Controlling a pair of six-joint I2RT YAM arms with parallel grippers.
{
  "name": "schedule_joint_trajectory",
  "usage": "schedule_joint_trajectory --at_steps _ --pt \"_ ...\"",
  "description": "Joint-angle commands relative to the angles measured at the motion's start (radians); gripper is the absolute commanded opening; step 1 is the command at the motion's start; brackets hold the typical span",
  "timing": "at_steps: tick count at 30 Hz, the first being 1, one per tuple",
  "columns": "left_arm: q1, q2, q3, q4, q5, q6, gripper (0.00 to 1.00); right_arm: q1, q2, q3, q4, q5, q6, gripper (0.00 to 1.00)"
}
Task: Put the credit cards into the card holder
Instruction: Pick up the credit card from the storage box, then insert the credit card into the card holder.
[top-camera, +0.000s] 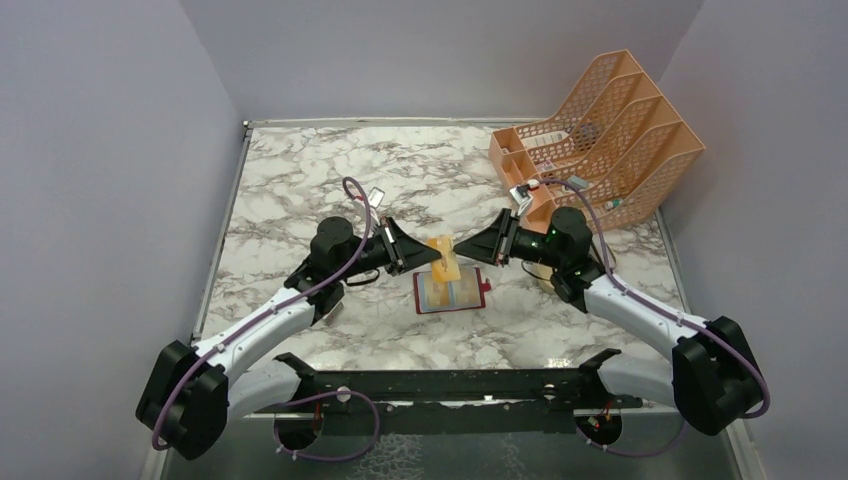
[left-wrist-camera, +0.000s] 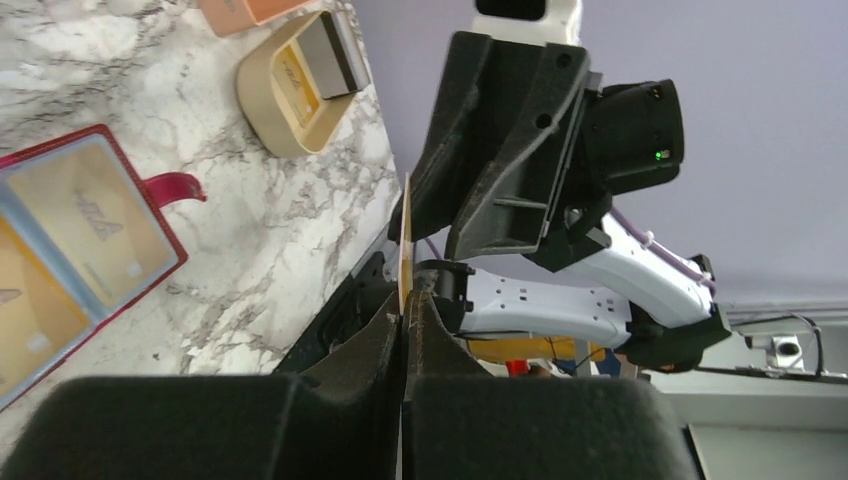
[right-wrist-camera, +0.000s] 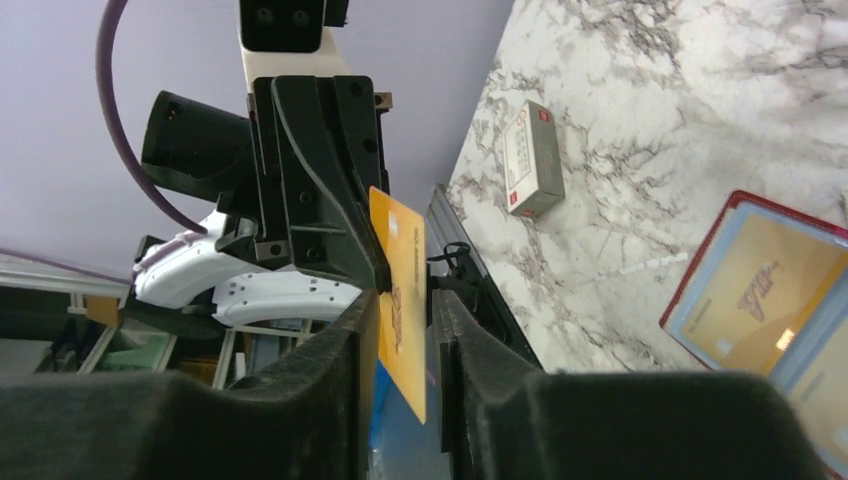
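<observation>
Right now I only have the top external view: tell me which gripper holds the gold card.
Observer: The left gripper is shut on the gold card's edge.
Operator: Report the right one.
Observer: The right gripper straddles the card, with a gap at one finger.
Operator: Find more cards.
Observer: A beige tray, barely visible in your view, holds a yellow card.

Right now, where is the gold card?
In the top view the gold card is mid-table, pinched in the left tool, its other end inside the right tool, just over the open red card holder.
</observation>
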Motion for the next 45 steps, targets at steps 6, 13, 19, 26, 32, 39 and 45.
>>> schedule_joint_trajectory --at_steps 6,13,19,26,32,39,45 --pt "0.037 0.052 -0.032 -0.05 0.027 0.104 0.0 0.001 -0.066 0.073 -0.333 0.184 -0.265 0.44" --pt "0.039 0.155 0.036 -0.222 0.019 0.247 0.0 0.001 0.033 0.14 -0.559 0.262 -0.47 0.47" --pt "0.038 0.278 0.088 -0.261 0.071 0.287 0.0 0.005 0.176 0.215 -0.677 0.333 -0.598 0.47" --pt "0.039 0.377 0.101 -0.228 0.109 0.309 0.0 0.014 0.299 0.296 -0.808 0.493 -0.735 0.47" --pt "0.039 0.465 0.103 -0.196 0.141 0.321 0.0 0.028 0.36 0.31 -0.831 0.513 -0.78 0.45" --pt "0.039 0.524 0.109 -0.181 0.145 0.337 0.0 0.052 0.411 0.288 -0.788 0.482 -0.798 0.39" --pt "0.039 0.541 0.114 -0.173 0.152 0.337 0.0 0.092 0.435 0.288 -0.834 0.563 -0.803 0.31"
